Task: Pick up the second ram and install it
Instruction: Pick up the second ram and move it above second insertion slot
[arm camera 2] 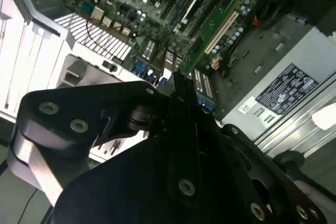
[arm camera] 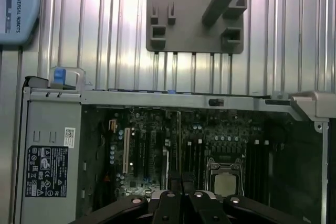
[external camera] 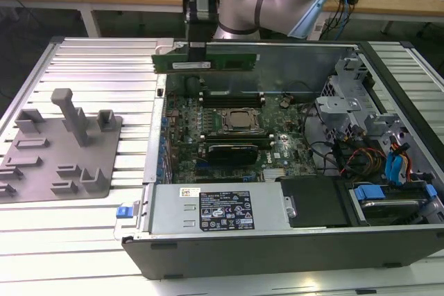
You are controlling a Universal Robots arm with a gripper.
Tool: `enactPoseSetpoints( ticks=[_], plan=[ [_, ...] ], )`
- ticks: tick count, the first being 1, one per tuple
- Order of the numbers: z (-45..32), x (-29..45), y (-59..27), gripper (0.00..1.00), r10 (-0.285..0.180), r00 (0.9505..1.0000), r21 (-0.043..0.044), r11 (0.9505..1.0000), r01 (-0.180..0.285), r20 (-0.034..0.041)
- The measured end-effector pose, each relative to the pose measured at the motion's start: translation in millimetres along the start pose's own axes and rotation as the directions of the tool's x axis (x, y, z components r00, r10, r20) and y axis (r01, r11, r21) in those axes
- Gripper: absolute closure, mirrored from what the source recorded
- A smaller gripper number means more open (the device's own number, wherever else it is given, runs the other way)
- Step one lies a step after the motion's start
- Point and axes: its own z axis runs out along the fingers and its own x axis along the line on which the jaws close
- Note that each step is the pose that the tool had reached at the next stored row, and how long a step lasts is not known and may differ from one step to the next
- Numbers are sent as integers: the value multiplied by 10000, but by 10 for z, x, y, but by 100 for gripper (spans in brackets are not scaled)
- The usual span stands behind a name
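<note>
Your gripper [external camera: 196, 46] is clamped on the green ram stick [external camera: 229, 62], held level above the open computer case [external camera: 291, 247]. Pickup is done. The stick is not yet seated in a slot.

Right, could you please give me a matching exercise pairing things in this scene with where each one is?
Things:
1. thin green ram stick
2. square silver-capped processor
3. grey plastic tray with upright pegs
4. small blue plastic tab
Places:
A. on the ribbed metal table, at the exterior view's left
B. held in the black gripper above the open computer case
C. at the case corner beside the labelled silver power supply
D. socketed in the green motherboard
Pairs: 1-B, 2-D, 3-A, 4-C.
</note>
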Motion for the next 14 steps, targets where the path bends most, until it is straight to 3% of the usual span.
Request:
enactPoseSetpoints(
  ticks=[4,7,11,14],
  plan=[
    [157,-9,-259,91,-1,10000,-5,10000,1,0],
    [254,-17,-363,91,-1,10000,-6,10000,1,0],
    [435,-21,-580,91,-1,10000,-13,10000,1,2],
    [505,-36,-628,91,-1,10000,-15,10000,1,-1]
  ],
)
